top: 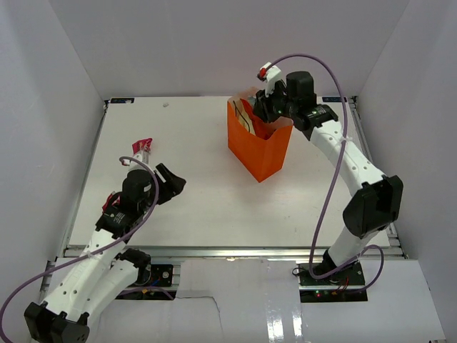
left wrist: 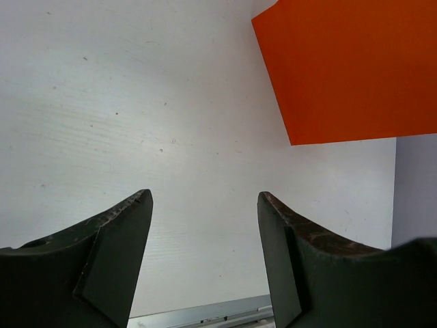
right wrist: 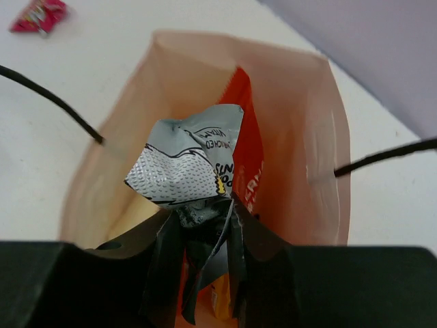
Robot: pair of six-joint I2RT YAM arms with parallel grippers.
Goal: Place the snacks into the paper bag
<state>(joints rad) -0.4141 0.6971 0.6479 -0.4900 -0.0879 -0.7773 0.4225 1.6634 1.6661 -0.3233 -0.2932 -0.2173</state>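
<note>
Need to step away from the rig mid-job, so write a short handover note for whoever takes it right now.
Left gripper: open, empty, over bare table near the paper bag.
Right gripper: shut on the silver-grey wrapper, held in the paper bag's open mouth.
Done: the red-orange chip bag is inside the bag.
Left: release the silver-grey wrapper, then fetch the pink-red wrapper lying on the table by the left arm.
Another red snack shows on the table, partly behind the left arm.
</note>
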